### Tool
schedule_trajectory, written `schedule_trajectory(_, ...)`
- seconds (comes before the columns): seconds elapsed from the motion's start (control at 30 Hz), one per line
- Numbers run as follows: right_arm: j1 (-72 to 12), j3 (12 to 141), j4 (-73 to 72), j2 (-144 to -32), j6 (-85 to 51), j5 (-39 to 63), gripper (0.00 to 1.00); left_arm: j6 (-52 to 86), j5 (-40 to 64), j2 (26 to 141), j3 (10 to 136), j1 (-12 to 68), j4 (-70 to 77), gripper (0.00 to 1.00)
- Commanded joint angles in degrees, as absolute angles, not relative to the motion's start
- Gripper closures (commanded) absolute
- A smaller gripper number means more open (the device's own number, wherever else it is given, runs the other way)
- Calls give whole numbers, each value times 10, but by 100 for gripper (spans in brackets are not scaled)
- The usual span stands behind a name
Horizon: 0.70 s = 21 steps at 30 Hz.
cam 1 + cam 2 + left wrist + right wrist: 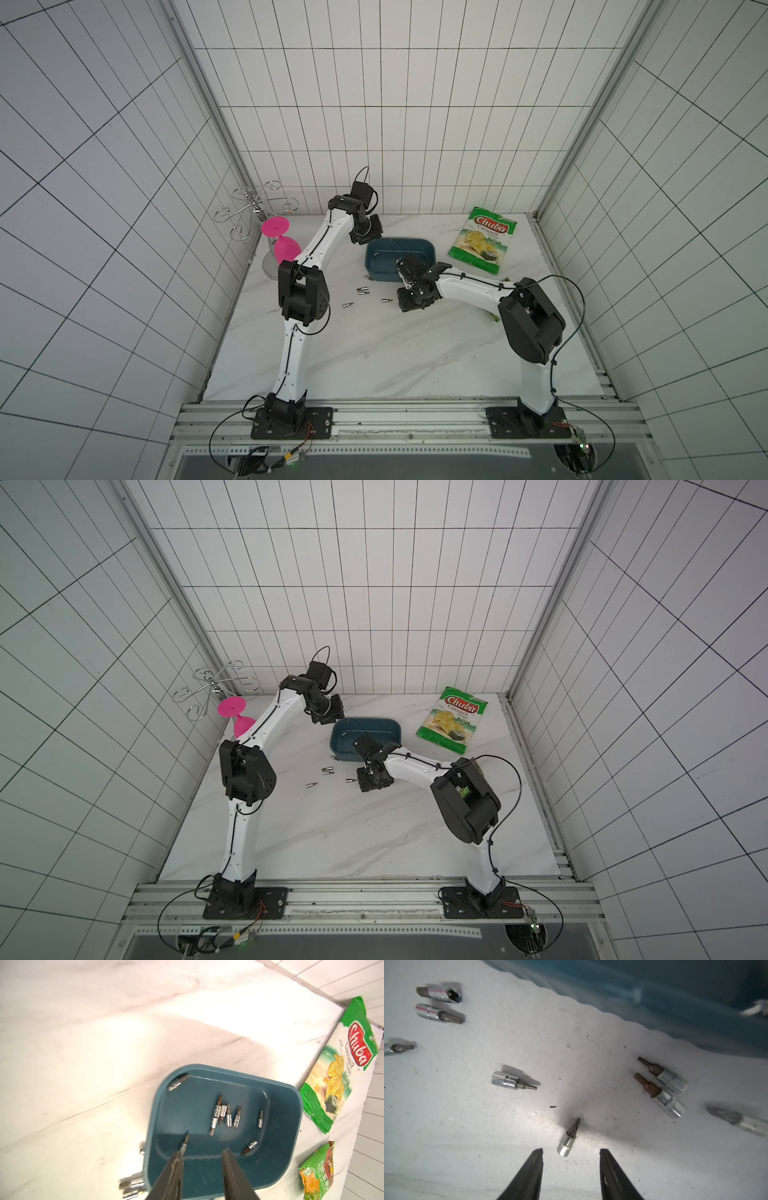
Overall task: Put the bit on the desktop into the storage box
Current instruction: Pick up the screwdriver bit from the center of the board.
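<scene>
I count nine bits [512, 1081] loose on the desktop [467, 1136]; my right gripper [571, 1150] stoops low, jaws apart, one just ahead. Beyond, my left gripper [202, 1152] tilts over the storage box [291, 1122], jaws parted, bits lying below.

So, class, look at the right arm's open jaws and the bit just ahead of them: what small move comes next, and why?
Probably ease the right jaws forward until they straddle the bit, ready to close. They stand open, and the bit lies untouched on the desktop, its blunt end only just level with their tips.
</scene>
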<state>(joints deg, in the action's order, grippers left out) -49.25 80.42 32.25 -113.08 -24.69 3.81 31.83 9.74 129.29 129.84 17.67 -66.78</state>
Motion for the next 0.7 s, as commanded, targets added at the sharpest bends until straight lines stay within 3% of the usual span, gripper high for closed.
schedule_trajectory(0.0,-498,824,347,-1153,-242,40,58,303,66,1258,1232,165,-688,64)
schedule_trajectory(0.17,-499,840,363,-1171,-245,40,61,304,67,1193,1121,161,-643,63)
schedule_trajectory(0.67,-506,874,408,-1202,-251,33,78,300,34,1092,942,151,-621,63)
